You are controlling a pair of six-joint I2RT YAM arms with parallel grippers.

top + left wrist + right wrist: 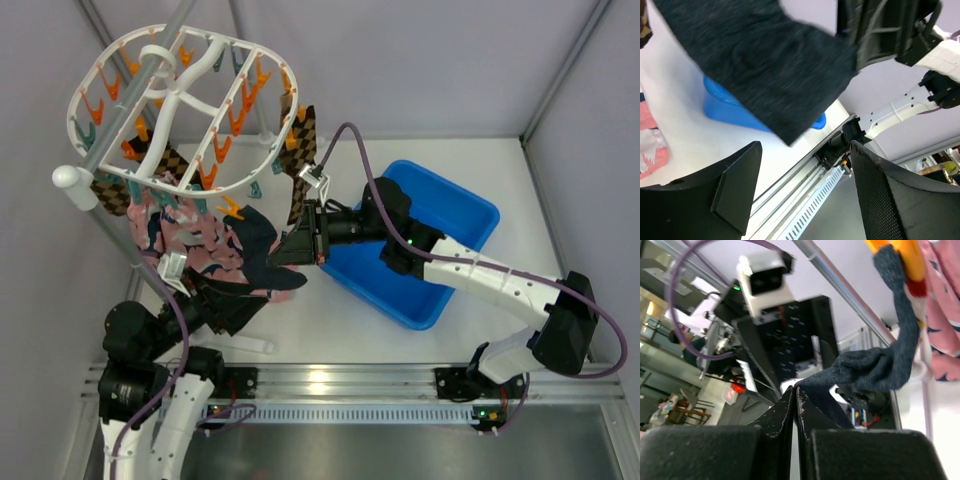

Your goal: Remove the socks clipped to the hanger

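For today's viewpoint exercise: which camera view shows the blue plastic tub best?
The top external view: the blue plastic tub appears almost whole, with the right arm across it. The left wrist view shows only a corner behind a dark navy sock; the right wrist view shows none.

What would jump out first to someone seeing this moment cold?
The big white hanger at upper left, bristling with orange and teal clips, with pink and checkered socks bunched beneath. Then the right gripper, fingers shut on a navy sock pinned by an orange clip, beside the blue bin.
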